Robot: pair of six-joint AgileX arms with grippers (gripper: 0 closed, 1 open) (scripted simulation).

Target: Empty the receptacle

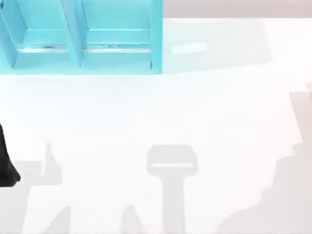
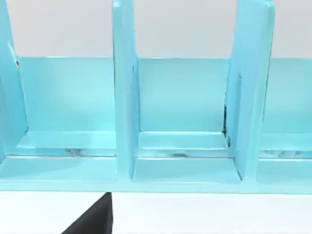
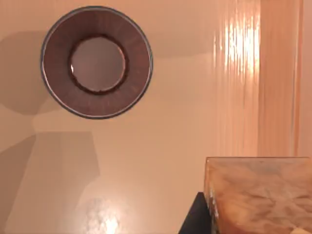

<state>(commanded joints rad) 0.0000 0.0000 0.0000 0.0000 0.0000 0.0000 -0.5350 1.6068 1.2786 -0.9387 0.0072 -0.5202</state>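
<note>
The receptacle (image 1: pixel 80 36) is a light blue rack with upright dividers at the table's back left. Up close in the left wrist view, the receptacle (image 2: pixel 183 112) shows bare compartment floors. A black part of my left arm (image 1: pixel 6 165) sits at the table's left edge, and a dark piece of my left gripper (image 2: pixel 92 220) points at the rack from a short way off. My right gripper (image 3: pixel 207 218) is off the table, shut on a tan marbled block (image 3: pixel 261 195) that hangs above a floor. A round brown bin (image 3: pixel 96 62) with a blue rim stands on that floor, off to one side of the block.
The white tabletop (image 1: pixel 161 117) stretches in front of the rack, carrying only grey shadows. A pale ribbed panel (image 3: pixel 263 73) rises beside the bin's floor area.
</note>
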